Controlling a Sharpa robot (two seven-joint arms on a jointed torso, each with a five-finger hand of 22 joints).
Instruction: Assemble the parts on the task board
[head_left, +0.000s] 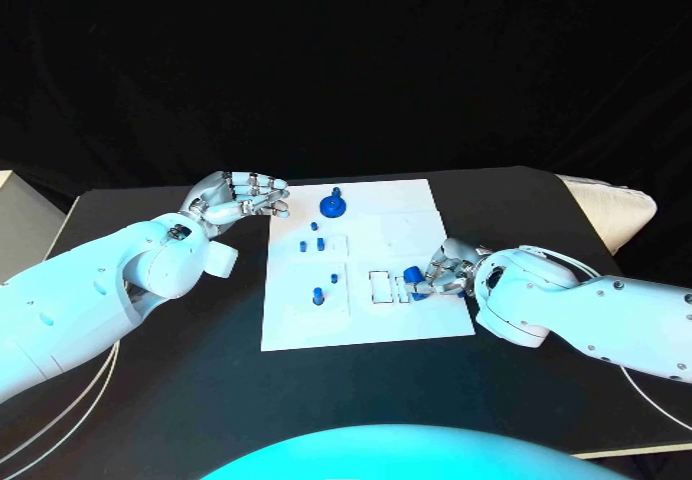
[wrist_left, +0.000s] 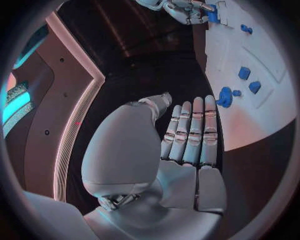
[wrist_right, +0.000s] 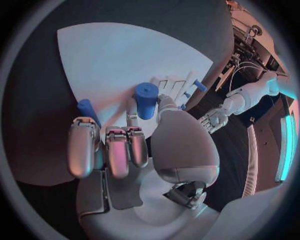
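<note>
The task board is carrying small blue parts; the right hand is pinching a blue cylinder over it, while the left hand is hovering beside it, fingers apart, holding nothing.

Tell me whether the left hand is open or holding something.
Open: the silver left hand shows straight, empty fingers, off the white task board.

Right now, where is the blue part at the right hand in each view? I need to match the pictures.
Head view: the blue part sits at the fingertips of the right hand, on the task board, near its right edge.
Right wrist view: the same part stands just beyond the thumb, over the board.
Left wrist view: I cannot make out the part; the right hand is far off.
Shared landmark: the white task board.
</note>
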